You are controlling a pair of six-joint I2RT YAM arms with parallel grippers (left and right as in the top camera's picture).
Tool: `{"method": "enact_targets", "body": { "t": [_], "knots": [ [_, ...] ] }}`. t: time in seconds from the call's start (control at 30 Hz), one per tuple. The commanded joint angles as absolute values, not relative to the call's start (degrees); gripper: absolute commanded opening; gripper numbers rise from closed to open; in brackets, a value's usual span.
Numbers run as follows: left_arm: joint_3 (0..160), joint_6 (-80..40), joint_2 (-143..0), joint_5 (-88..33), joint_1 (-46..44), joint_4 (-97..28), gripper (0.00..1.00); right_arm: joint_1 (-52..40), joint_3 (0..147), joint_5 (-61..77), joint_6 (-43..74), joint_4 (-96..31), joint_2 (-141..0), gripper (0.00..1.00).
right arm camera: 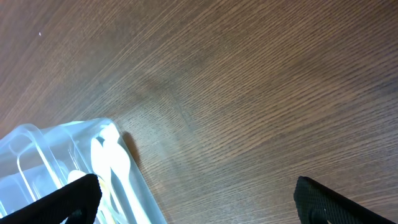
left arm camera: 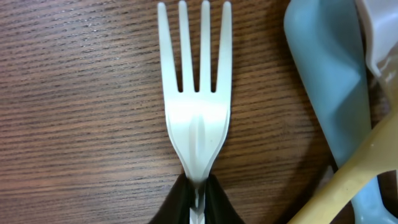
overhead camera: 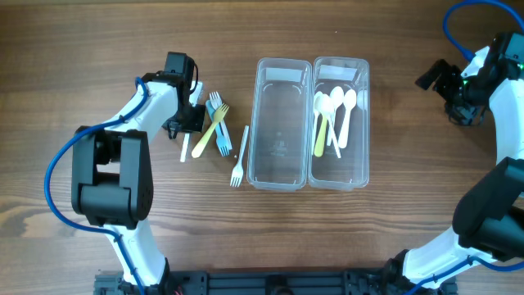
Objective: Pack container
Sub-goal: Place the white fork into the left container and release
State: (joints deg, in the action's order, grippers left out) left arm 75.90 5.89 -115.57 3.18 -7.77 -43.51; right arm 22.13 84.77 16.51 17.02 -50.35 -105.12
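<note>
A white plastic fork (left arm camera: 198,118) is held tight at its neck by the left gripper (left arm camera: 198,186). The clear plastic two-trough container (overhead camera: 282,182) is seen in the middle of the overhead view. The right gripper (right arm camera: 199,196) is spread wide and empty. The hold is perhaps thin, so the fork could be dropped. The yellow plastic fork (overhead camera: 211,131) close beside it could be dragged along.

Overhead view: fixed above, facing straight down, far enough off to take in the worktop (overhead camera: 98,33) from left edge to right edge.

Left wrist view: very near the surface, facing down onto a white fork (left arm camera: 197,118). The left tool (left arm camera: 198,200) is at the frame's lower edge.

Right wrist view: higher and oblique, facing across bare worktop, with the right tool (right arm camera: 198,202) spanning the lower corners. With the overhead view it shares the container (right arm camera: 37,155) corner holding spoons (right arm camera: 109,158).
</note>
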Motion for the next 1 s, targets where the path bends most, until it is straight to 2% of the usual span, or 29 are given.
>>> {"method": "enact_targets", "body": {
  "t": [0.0,0.13,0.27,0.5,0.77,0.87,0.97],
  "knots": [
    [76.3,5.7,-117.0,3.8,-7.5,-43.7,0.04,21.9,84.6,17.2,17.1,-50.4,-105.4,0.99],
    [79.4,5.7,-116.7,3.8,-7.5,-46.9,0.04,21.9,84.6,17.2,17.1,-50.4,-105.4,0.99],
    [92.5,4.3,-115.5,3.7,-7.8,-54.3,0.04,21.9,84.6,17.2,17.1,-50.2,-105.4,0.99],
    [109.5,0.4,-113.3,-5.4,-13.8,-59.1,0.04,21.9,84.6,17.2,17.1,-50.2,-105.4,0.99],
    [110.3,-11.3,-113.5,-5.2,-28.4,-56.7,0.04,21.9,84.6,17.2,17.1,-50.2,-105.4,1.0],
    [109.7,-17.1,-115.1,-4.9,-30.5,-56.9,0.04,21.9,84.6,17.2,17.1,-50.2,-105.4,0.99],
    [108.4,-17.2,-117.4,-4.9,-31.5,-57.8,0.04,21.9,84.6,17.2,17.1,-50.2,-105.4,1.0]
  ]
}}
